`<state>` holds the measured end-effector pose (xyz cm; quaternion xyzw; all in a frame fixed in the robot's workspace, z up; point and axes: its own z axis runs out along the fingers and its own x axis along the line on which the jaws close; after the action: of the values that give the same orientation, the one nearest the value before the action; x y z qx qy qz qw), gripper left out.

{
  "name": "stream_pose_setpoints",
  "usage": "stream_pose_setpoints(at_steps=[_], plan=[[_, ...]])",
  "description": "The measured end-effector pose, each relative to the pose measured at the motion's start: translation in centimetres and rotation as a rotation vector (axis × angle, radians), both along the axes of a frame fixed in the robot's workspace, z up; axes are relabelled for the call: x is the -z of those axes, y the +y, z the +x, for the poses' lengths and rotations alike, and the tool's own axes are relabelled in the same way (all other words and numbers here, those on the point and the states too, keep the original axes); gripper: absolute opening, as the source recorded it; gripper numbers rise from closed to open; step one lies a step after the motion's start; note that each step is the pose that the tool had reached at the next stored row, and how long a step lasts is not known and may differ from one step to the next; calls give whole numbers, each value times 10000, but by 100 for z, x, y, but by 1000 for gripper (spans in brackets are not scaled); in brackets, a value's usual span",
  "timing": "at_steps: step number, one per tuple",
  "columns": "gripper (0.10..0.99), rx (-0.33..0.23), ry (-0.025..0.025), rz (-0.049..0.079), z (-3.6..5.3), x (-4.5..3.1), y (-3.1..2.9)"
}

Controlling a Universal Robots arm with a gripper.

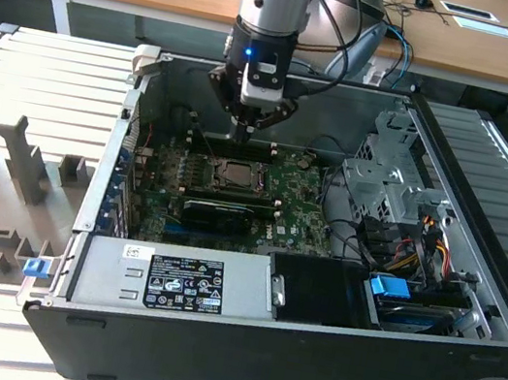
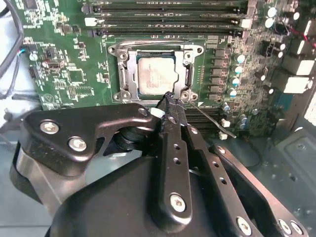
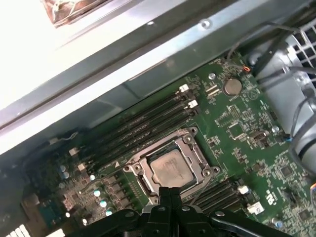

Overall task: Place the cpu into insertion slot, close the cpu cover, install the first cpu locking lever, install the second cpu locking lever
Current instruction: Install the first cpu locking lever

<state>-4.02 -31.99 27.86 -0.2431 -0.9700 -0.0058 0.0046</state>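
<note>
Sitting flat in the insertion slot [image 2: 131, 81], the cpu [image 2: 155, 74] shows its pale metal top through the square window of the cpu cover [image 2: 155, 49], and that cover lies down over it, framing the chip on all sides. Faint print marks the chip's top, too fine to make out. Right at one corner of the slot we have the gripper [image 2: 170, 101]: its two black fingers [image 2: 174, 148] are pressed together with no gap visible between the tips and nothing seen held between them, the tips just at the cover's edge, though whether they touch it I cannot tell. Just beside that same corner a thin wire locking lever [image 2: 212, 121] angles out from the slot across the green circuit board [image 2: 69, 74]. On the slot's far side from the gripper run long black memory slots [image 2: 168, 10]. In the exterior view, well away from the slot, the grey power supply [image 1: 111, 273] carries a black-and-white label [image 1: 186, 284], its text unreadable.
</note>
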Motion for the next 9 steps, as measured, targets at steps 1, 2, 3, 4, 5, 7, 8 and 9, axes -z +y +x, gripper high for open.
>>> stream_pose_setpoints(at_steps=[1,2,3,4,5,7,8,9], plan=[[106,-128,0,0,0,0,0],[106,-344,0,0,0,0,0],[106,-494,1,0,0,0,0],[106,-628,0,-1,0,0,0],[106,-907,0,-1,0,0,0],[106,-1287,0,0,0,0,0],[106,-1424,1,0,0,0,0],[106,-1563,0,-1,0,0,0]])
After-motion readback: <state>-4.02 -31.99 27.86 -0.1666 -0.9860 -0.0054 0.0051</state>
